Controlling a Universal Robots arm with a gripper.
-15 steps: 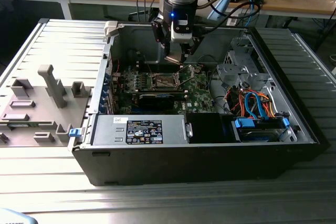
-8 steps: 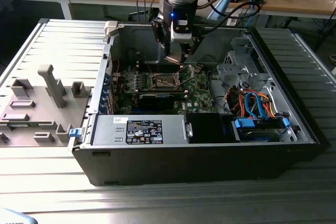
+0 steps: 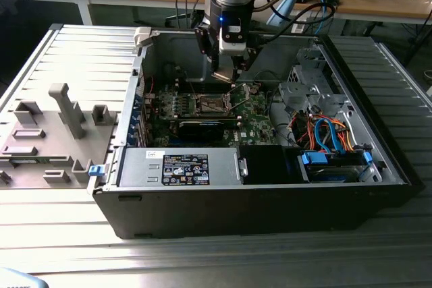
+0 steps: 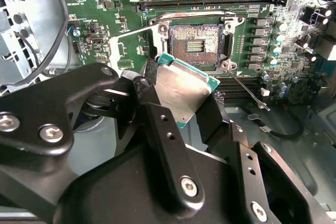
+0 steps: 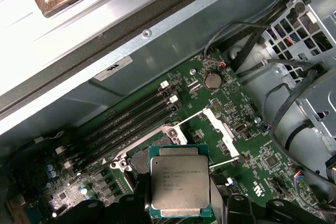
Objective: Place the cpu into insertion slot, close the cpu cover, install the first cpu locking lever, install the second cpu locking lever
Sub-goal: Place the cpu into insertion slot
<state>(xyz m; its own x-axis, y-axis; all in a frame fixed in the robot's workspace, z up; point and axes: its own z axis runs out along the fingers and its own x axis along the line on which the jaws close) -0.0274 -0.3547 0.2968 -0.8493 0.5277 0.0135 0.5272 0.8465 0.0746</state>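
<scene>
— Ribbed metal table [image 3: 61, 59] under everything, with the opened computer case [image 3: 256, 200] lying on it. Where's the arm?

— Reaching down into the case. The gripper [image 3: 226, 72] hangs over the green motherboard [image 3: 260, 116], close to the insertion slot [image 3: 206, 104].

— Holding anything?

— Yes. Its fingers [image 4: 157, 124] are closed part-way onto two opposite edges of the cpu [image 4: 181, 95], metal top outward. The chip is off the board, near the slot, not seated.

— Is the slot ready?

— I'd judge so. The cpu cover [image 5: 220, 127] stands swung open beside it, and a locking lever [image 4: 245, 90] lies released, pointing away.

— How is this step done well?

— Bring the chip down level and square to the rim with the corners matched, then let it settle without pushing. A tilted chip could bend the fine contacts. Steer clear of the lever too.

— What does each camera add?

— The second wrist view gives the slot's bare dark centre [image 4: 198, 43] and the grip itself. The first wrist view gives the chip's [image 5: 180, 184] top face-on, with the slot partly behind it, so edge alignment reads better there. The exterior view places the arm within the whole case.
</scene>
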